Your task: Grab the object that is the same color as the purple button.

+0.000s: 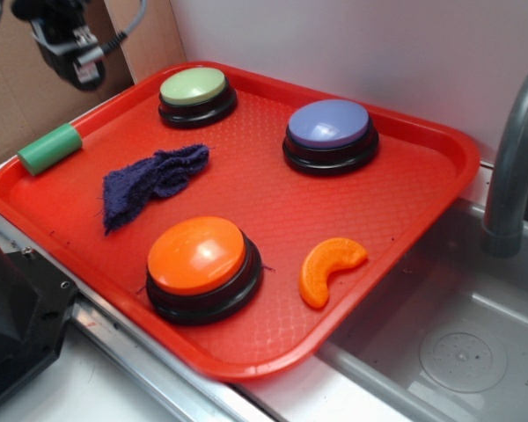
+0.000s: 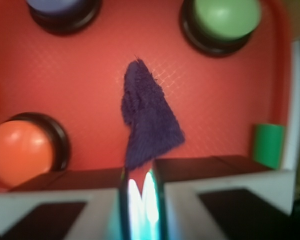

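The object, a dark purple fuzzy rag [image 1: 151, 180], lies flat on the left part of the red tray [image 1: 422, 202]. In the wrist view the rag [image 2: 147, 120] sits just ahead of my fingertips, far below them. The purple button [image 1: 329, 134], lavender dome on a black base, stands at the tray's back right; only its edge [image 2: 62, 10] shows at the top left of the wrist view. My gripper [image 1: 70, 53] hangs high above the tray's back left corner, apart from the rag. Its jaws [image 2: 140, 175] are shut with only a sliver between them and nothing held.
A green-domed button [image 1: 196, 95] stands at the back and an orange-domed button [image 1: 202, 266] at the front. A green cylinder [image 1: 49, 148] rests on the left rim. An orange crescent slice [image 1: 327, 268] lies front right. A sink and grey faucet [image 1: 515, 167] are to the right.
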`<move>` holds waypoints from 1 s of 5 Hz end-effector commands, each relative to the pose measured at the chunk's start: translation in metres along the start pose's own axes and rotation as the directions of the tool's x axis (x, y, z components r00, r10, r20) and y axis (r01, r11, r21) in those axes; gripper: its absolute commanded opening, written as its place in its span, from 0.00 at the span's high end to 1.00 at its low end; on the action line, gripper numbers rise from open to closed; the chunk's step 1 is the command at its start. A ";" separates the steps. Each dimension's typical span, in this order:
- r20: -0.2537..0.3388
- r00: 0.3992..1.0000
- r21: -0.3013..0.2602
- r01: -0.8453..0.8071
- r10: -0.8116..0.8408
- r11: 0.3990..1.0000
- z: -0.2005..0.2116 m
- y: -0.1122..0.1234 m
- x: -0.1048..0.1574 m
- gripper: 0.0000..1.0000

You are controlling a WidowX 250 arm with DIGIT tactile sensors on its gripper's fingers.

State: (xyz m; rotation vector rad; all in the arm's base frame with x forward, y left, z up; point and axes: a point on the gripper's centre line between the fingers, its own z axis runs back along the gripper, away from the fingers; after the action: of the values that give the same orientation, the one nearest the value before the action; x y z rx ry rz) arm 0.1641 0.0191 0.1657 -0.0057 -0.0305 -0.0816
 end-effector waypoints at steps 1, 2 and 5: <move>0.156 0.982 -0.098 0.124 -0.108 0.987 0.007 0.001 0.007 0.00; 0.177 0.975 -0.057 0.144 -0.132 0.988 -0.043 0.013 0.026 0.00; 0.068 0.989 -0.028 0.133 -0.131 0.991 -0.150 0.026 0.034 0.00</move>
State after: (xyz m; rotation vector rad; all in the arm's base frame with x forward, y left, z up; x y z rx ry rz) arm 0.2069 0.0386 0.0144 -0.0452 -0.0791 -0.1951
